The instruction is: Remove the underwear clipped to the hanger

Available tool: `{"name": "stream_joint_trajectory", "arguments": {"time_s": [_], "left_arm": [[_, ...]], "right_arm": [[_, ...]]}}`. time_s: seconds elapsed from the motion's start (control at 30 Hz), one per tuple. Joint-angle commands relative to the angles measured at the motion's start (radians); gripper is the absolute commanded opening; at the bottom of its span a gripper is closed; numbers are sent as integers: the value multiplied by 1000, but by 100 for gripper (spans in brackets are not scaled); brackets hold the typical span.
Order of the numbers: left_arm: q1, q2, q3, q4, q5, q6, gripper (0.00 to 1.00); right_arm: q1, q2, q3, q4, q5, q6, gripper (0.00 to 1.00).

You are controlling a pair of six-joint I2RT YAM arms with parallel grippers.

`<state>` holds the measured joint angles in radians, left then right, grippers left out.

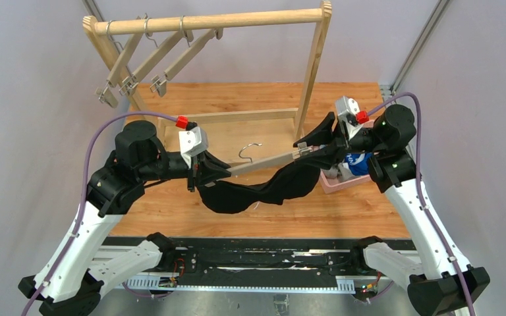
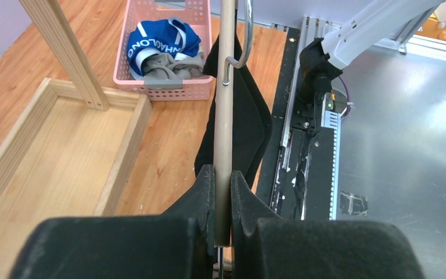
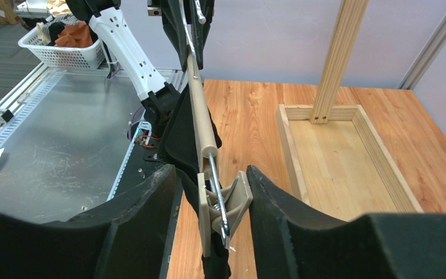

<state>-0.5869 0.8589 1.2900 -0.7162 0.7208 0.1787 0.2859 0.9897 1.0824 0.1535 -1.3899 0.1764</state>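
We count three briefs: the black one (image 1: 263, 187) hangs clipped on one hanger (image 1: 263, 162) mid-table; blue (image 2: 159, 38) and grey (image 2: 168, 67) lie in one basket (image 2: 177, 90) by the right edge. The left gripper (image 2: 222, 197) clamps the hanger; the right gripper (image 3: 211, 183), jaws part-open, straddles the clip (image 3: 235, 197), one finger touching.

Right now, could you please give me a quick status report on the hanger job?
Left gripper shut on hanger bar. Right gripper straddles hanger clip, squeeze unconfirmed. Black briefs hanging off that bar; blue briefs and grey briefs in pink basket.
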Motion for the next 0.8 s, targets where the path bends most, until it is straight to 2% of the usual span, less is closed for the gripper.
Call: {"name": "stream_joint_trajectory", "arguments": {"time_s": [0.0,0.17,0.3,0.33,0.4,0.47,0.77], "left_arm": [[-5,-14,3,82,-11,-14,0],[-5,-5,-9,81,-26,-13,0],[-5,0,-21,82,-43,-12,0],[-5,1,-22,83,-44,-13,0],[-5,0,-18,82,-45,-14,0],[-5,0,-11,83,-45,-15,0],[-5,-16,22,89,-52,-26,0]], "right_arm": [[16,5,-15,18,10,3,38],[16,7,-5,20,15,0,3],[16,1,-1,12,45,-5,0],[16,-2,-2,3,55,-8,9],[16,-7,0,-23,91,-19,47],[17,-17,-1,-39,122,-30,70],[15,-143,-80,-53,391,-47,75]]}}
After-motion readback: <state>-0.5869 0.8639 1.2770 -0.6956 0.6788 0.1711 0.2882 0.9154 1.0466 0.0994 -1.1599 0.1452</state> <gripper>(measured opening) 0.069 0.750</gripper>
